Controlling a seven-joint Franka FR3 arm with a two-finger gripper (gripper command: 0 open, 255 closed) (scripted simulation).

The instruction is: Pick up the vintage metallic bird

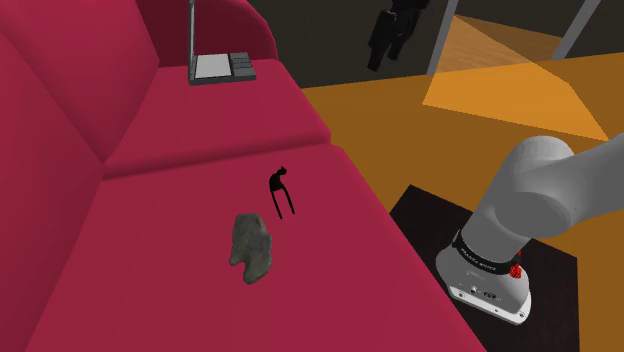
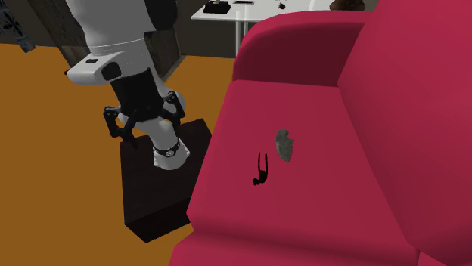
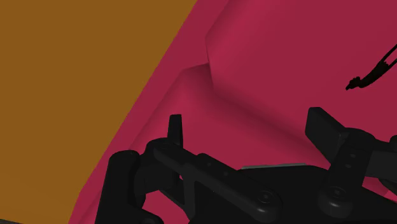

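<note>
Two small things lie on the red sofa seat (image 1: 180, 270). One is a thin black figure with a small body on two long legs (image 1: 281, 191) (image 2: 261, 169), which looks like the bird; its tip shows in the wrist view (image 3: 372, 71). The other is a lumpy grey-brown piece (image 1: 250, 246) (image 2: 285, 145) just beside it. My gripper (image 2: 144, 121) (image 3: 248, 130) hangs open above the front edge of the sofa's other cushion and well short of both things. Its fingers (image 3: 175, 130) stand wide apart with nothing between them. In the shoulder view the black hand (image 1: 390, 35) shows at the top.
A grey open laptop-like device (image 1: 220, 66) sits on the far cushion by the sofa arm. The black stand (image 2: 155, 189) stands on the orange floor (image 3: 76, 76) next to the sofa's front. A white table (image 2: 242, 13) with small items stands behind the sofa.
</note>
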